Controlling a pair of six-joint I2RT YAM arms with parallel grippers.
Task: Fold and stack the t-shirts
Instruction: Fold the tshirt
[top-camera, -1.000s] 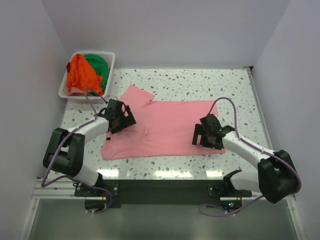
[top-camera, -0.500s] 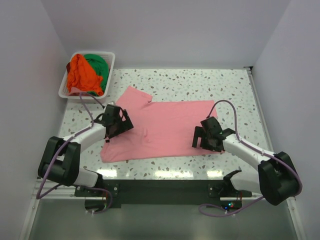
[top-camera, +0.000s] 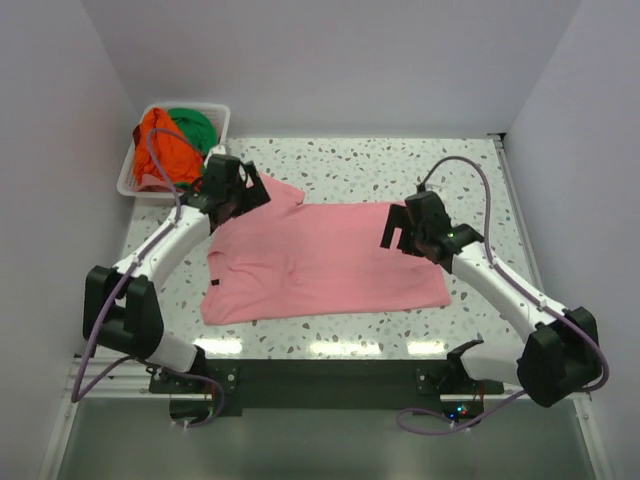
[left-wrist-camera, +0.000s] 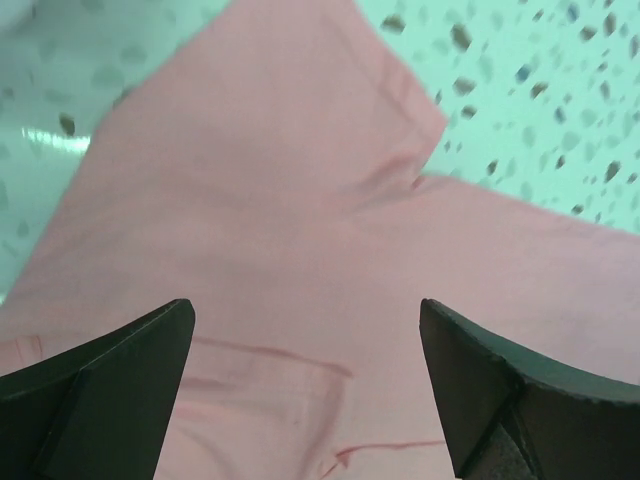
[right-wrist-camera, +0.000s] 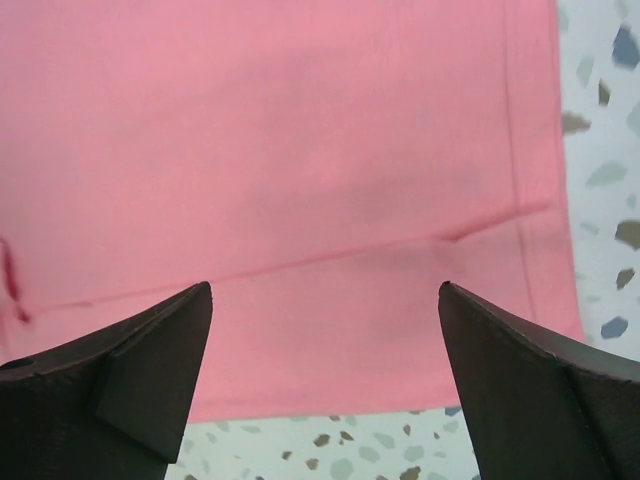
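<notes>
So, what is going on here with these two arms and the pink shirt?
Two robot arms are working on a pink t-shirt, which lies spread out on the speckled table and is only partly folded. The left end effector hovers open over the sleeve at the far left, and the right end effector hovers open near the far right corner. Neither holds anything. An orange t-shirt and a green t-shirt wait in the white basket.
</notes>
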